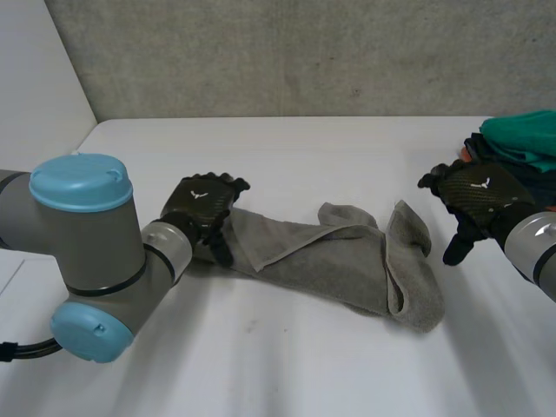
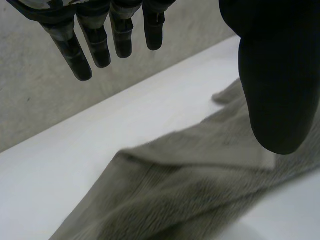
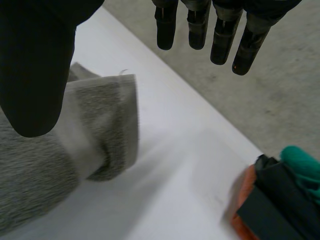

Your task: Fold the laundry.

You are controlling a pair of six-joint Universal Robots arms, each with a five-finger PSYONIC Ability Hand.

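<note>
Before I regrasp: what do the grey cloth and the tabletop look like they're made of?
Grey cloth: looks like cotton terry towelling, matte, with a nubby looped pile and a flatter woven band near its edge; the fibre itself is a guess. Tabletop: smooth white, low sheen, no grain or seams, probably laminate or painted board; cannot tell which.

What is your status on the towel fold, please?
Left hand open at towel, left end. Right hand open, clear of it. Towel rumpled. Clothes pile beside right hand.
</note>
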